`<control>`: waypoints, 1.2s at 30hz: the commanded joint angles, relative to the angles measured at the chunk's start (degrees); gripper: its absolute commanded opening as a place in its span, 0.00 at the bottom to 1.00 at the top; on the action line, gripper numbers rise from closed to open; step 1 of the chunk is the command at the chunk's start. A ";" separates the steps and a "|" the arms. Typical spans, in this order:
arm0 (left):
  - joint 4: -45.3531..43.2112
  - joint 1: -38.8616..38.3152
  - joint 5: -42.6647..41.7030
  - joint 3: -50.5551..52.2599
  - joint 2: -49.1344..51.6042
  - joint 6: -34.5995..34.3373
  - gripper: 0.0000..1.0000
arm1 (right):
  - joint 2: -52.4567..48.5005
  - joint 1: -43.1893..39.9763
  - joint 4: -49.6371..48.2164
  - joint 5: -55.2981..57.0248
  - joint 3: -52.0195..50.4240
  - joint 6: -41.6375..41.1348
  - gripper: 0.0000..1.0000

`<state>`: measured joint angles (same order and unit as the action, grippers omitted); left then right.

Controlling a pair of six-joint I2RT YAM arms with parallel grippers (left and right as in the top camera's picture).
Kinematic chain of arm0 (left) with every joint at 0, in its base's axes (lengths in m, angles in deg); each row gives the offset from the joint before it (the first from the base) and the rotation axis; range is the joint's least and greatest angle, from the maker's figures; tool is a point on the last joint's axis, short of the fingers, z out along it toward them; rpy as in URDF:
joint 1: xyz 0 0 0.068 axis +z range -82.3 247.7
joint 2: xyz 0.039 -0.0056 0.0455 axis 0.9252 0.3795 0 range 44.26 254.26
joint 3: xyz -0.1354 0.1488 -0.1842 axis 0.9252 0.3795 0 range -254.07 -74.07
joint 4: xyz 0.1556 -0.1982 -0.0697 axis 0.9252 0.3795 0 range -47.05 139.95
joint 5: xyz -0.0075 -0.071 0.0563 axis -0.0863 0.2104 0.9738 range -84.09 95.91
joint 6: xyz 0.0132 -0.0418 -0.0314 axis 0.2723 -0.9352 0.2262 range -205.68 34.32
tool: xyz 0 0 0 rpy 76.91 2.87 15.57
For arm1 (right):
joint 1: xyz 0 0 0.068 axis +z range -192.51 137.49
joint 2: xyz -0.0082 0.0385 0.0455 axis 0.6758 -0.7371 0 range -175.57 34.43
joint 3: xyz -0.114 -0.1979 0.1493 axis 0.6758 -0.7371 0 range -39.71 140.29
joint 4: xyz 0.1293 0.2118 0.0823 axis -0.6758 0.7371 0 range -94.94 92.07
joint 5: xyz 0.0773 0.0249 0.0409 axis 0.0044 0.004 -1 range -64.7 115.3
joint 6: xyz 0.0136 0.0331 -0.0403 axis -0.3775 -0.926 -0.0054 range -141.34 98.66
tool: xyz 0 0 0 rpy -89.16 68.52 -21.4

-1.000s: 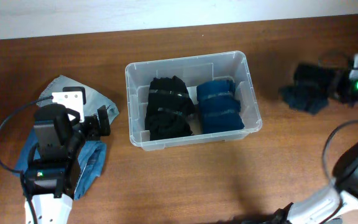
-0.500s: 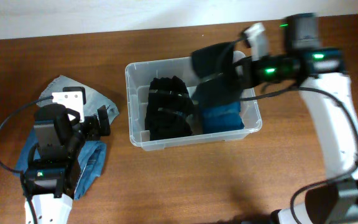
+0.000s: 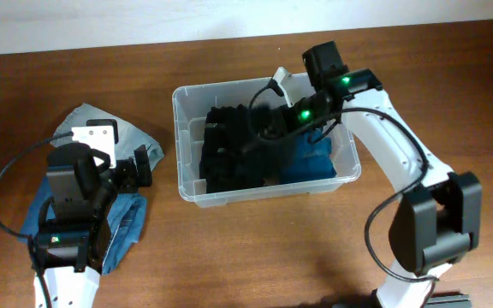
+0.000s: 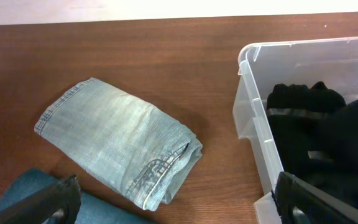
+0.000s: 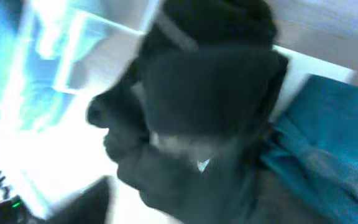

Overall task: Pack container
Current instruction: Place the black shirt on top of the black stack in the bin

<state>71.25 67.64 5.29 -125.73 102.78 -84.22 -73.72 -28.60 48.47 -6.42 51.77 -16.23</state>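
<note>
The clear container point(image 3: 184, 109) stands mid-table and holds rolled black garments point(image 3: 225, 158) on the left and a blue garment point(image 3: 313, 162) on the right. My right gripper point(image 3: 259, 128) reaches down into it over the black pile. The right wrist view is blurred: a black garment point(image 5: 210, 93) fills it, next to the blue garment point(image 5: 328, 137). One finger point(image 5: 86, 208) stands well off to the side, so the right gripper point(image 5: 185, 211) looks open. My left gripper point(image 4: 179, 211) hangs open left of the container point(image 4: 253, 124), above folded light denim point(image 4: 120, 149).
Under the left arm lie folded light denim point(image 3: 82, 115) and a darker blue denim piece point(image 3: 128, 224). The brown table point(image 3: 255, 248) ends at a pale wall at the back. The right arm point(image 3: 400, 162) arches over the container's right rim.
My right arm swung in from the far right carrying a dark garment, passed over the container and now reaches down into it. Its jaws have come apart. The left arm has not moved.
</note>
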 commanded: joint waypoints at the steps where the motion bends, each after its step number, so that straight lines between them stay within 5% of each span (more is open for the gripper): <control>1: 0.07 -0.17 -0.63 -1.31 0.02 -0.57 0.99 | 0.74 -0.15 -0.31 6.99 0.92 -1.55 0.98; 10: 0.46 -0.17 -0.63 -1.31 0.02 -0.59 0.99 | 6.56 4.09 -0.68 8.76 8.39 -0.79 0.98; 13: 0.55 -0.17 -0.63 -1.31 0.02 -0.57 1.00 | 5.88 6.49 -0.61 11.52 7.32 1.29 0.27; 14: 0.55 -0.17 -0.63 -1.31 0.02 -0.57 0.99 | 5.40 7.26 -0.48 13.38 6.62 1.27 0.15; 16: 0.55 -0.17 -0.63 -1.31 0.02 -0.57 0.99 | 3.85 8.66 -0.20 16.63 4.72 1.27 0.08; 25: 0.70 -0.17 -0.63 -1.31 0.02 -0.57 0.99 | -7.78 9.97 -0.17 20.68 -4.68 1.33 0.09; 29: 0.68 -0.17 -0.46 -1.31 0.02 -0.57 0.99 | -8.81 9.64 0.00 20.61 -3.89 1.99 0.38; 36: 0.85 0.48 -0.44 -1.84 -1.95 -0.59 0.99 | -1.49 9.64 6.08 22.80 8.98 2.14 0.57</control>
<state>72.25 67.66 5.29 -125.73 102.65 -84.22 -81.92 -18.42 53.48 12.70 53.57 -14.55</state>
